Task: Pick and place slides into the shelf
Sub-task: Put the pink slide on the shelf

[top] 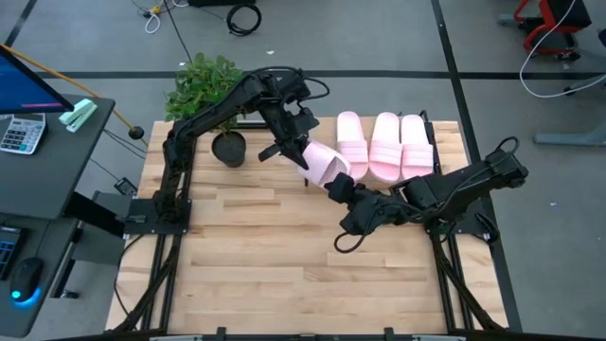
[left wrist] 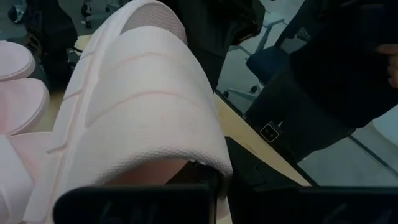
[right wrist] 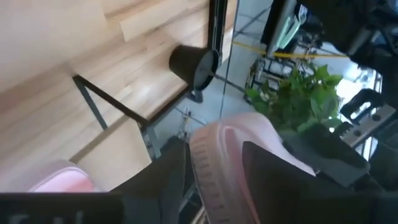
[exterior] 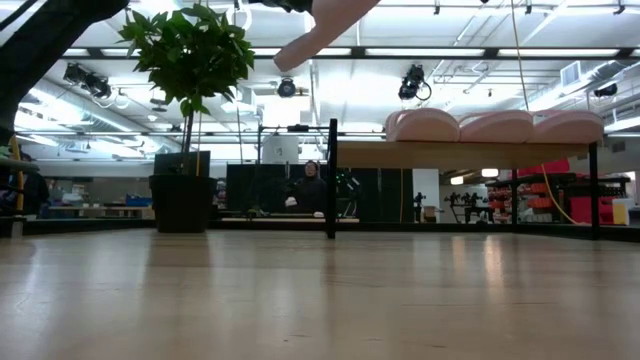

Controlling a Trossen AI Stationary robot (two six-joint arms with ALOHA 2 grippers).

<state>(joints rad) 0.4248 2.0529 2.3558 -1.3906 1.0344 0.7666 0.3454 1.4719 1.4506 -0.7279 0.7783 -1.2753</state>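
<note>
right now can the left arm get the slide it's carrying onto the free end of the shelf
Probably yes. The left gripper holds the fourth slide tilted in the air right beside the shelf's free end, with the other three slides further along. The right gripper also sits at that slide and may crowd it.

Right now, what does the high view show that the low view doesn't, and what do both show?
Only the high view shows both arms: the left tool and right tool both at the fourth slide, held over the shelf's open left end. Only the low view shows a person in the room behind. Both show three slides resting on the shelf and the potted plant.
</note>
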